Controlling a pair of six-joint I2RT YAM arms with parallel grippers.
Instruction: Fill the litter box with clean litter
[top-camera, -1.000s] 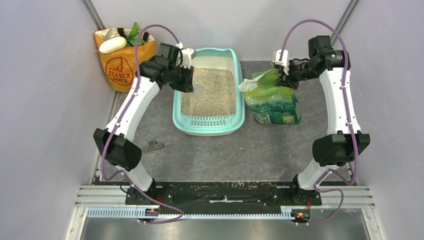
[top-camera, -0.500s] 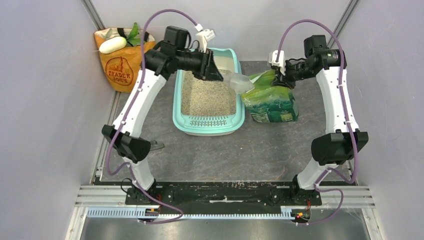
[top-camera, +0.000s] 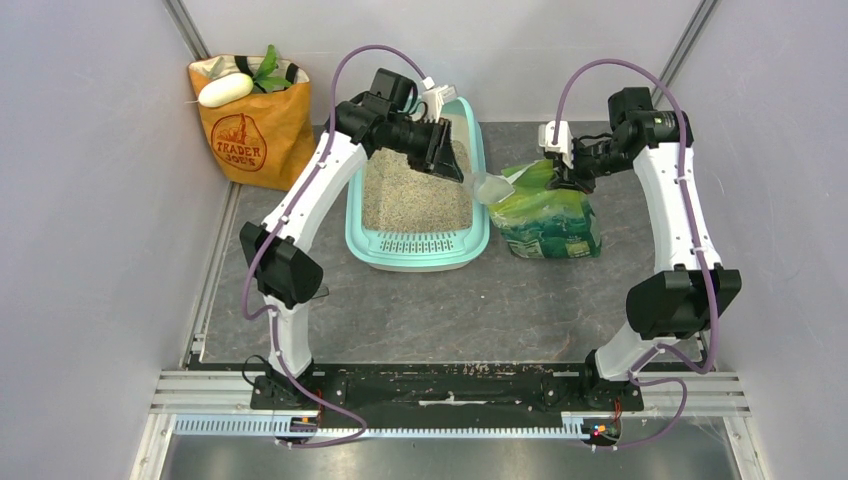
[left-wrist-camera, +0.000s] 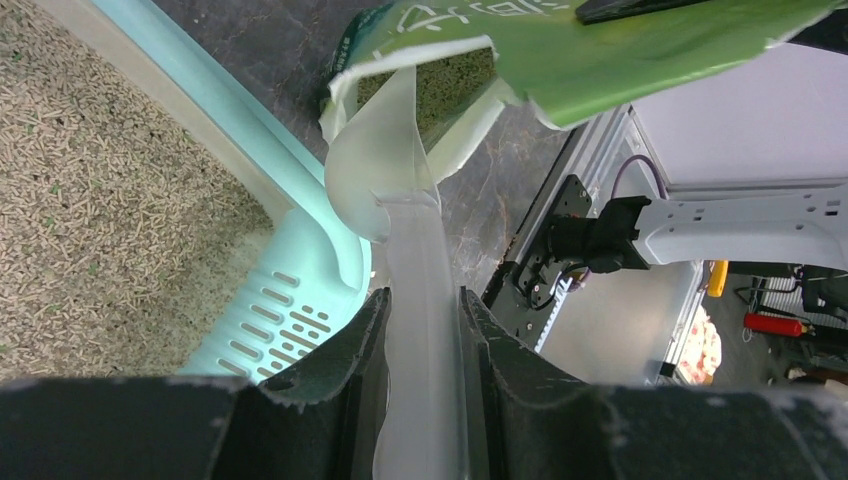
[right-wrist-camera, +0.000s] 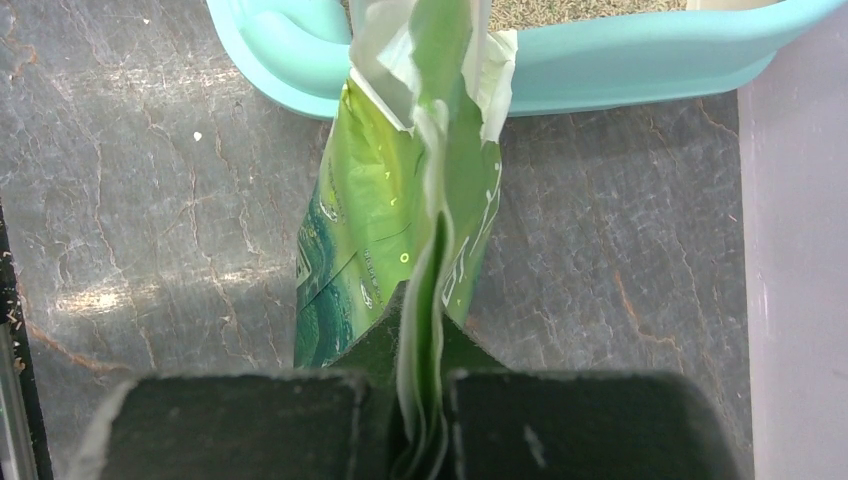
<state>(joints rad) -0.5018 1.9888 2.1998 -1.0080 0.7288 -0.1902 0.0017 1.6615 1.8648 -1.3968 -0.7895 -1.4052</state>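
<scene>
The mint-teal litter box (top-camera: 478, 232) sits at the back middle of the table, holding beige litter (top-camera: 415, 195). Its rim (left-wrist-camera: 300, 240) and the litter (left-wrist-camera: 90, 200) also show in the left wrist view. My left gripper (top-camera: 452, 163) is shut on the handle of a clear plastic scoop (left-wrist-camera: 415, 260). The scoop's bowl (top-camera: 490, 187) is at the open mouth of the green litter bag (top-camera: 545, 215). My right gripper (top-camera: 562, 168) is shut on the bag's top edge (right-wrist-camera: 430, 300) and holds it up.
An orange paper grocery bag (top-camera: 243, 125) stands at the back left corner. A small dark object (top-camera: 320, 291) lies on the table behind the left arm. Grey walls close in both sides.
My left arm swung right from over the litter box, carrying the scoop to the mouth of the green bag. The right gripper held the bag's top and shifted only slightly.
</scene>
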